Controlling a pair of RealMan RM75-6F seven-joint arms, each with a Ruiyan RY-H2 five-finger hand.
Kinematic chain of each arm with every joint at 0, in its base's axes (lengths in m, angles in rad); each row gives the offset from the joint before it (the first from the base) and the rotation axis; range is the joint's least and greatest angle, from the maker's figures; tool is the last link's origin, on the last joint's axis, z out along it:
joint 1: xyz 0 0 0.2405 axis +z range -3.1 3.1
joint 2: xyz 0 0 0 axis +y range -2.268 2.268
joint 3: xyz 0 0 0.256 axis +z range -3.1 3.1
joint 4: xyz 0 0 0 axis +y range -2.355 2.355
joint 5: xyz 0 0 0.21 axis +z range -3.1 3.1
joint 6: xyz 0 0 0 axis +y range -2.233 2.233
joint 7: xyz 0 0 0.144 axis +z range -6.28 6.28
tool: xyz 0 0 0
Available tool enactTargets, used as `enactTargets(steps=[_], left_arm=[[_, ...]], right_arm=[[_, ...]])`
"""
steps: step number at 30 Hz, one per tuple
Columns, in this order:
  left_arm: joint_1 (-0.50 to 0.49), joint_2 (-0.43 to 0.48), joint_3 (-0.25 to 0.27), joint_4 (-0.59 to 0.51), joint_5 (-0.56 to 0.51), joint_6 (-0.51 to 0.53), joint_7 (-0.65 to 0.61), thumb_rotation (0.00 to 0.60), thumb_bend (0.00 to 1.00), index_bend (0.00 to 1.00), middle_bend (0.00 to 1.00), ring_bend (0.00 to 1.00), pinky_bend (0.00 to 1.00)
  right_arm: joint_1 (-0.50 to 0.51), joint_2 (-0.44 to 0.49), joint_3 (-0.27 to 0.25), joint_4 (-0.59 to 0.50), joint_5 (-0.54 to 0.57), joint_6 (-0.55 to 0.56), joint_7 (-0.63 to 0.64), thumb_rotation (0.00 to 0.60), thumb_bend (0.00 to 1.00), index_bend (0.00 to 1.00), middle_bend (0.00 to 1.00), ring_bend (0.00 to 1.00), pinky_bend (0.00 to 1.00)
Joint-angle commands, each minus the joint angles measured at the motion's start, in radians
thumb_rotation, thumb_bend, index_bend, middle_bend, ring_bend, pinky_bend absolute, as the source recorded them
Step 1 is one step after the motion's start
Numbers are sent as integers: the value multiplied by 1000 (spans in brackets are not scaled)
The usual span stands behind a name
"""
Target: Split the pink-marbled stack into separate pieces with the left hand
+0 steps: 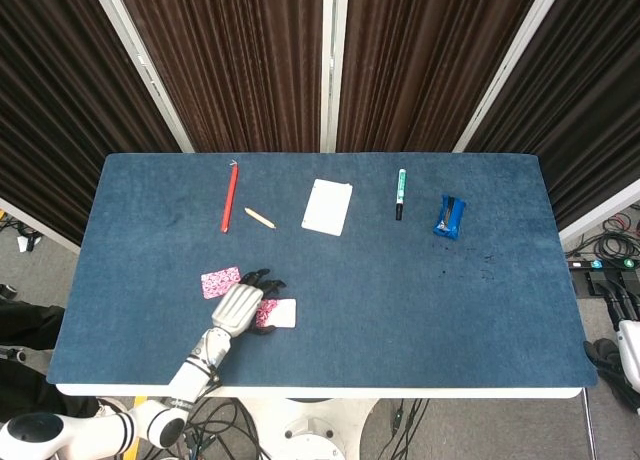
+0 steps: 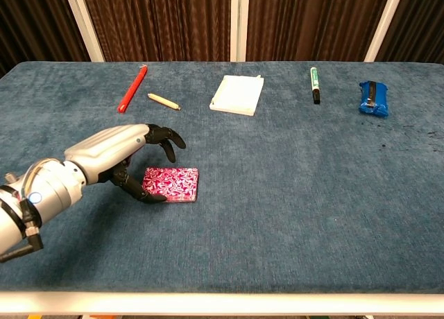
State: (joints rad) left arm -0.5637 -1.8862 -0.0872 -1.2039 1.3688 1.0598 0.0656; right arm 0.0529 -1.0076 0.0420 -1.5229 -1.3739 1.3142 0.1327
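The pink-marbled stack (image 2: 172,184) lies flat on the blue table (image 2: 291,194), at the front left. My left hand (image 2: 132,159) hovers at its left end, thumb at the stack's near-left edge and the dark fingers (image 2: 168,140) arched apart above its far edge. In the head view the left hand (image 1: 240,308) covers the left part of the stack (image 1: 280,313). One separate pink-marbled piece (image 1: 220,281) lies just left of the hand. Only the dark fingers and part of the white back of my right hand (image 1: 627,352) show, off the table's right side.
Along the far side lie a red pen (image 2: 132,88), a short wooden pencil (image 2: 164,100), a white pad (image 2: 238,94), a green marker (image 2: 314,84) and a blue packet (image 2: 372,99). The table's front edge runs close below the stack.
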Motion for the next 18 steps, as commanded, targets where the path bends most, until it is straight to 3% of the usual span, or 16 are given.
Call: enactTargets(steps=[1, 18], left_arm=[[1, -1, 3, 4, 0, -4, -3, 600, 153, 250, 336, 97, 158], [7, 3, 4, 6, 4, -5, -14, 600, 163, 264, 360, 97, 157]], right_arm=[[-1, 0, 0, 2, 0, 1, 2, 600, 222, 20, 0, 0, 0], [-2, -3, 1, 4, -1, 3, 1, 600, 221, 20, 0, 0, 0]])
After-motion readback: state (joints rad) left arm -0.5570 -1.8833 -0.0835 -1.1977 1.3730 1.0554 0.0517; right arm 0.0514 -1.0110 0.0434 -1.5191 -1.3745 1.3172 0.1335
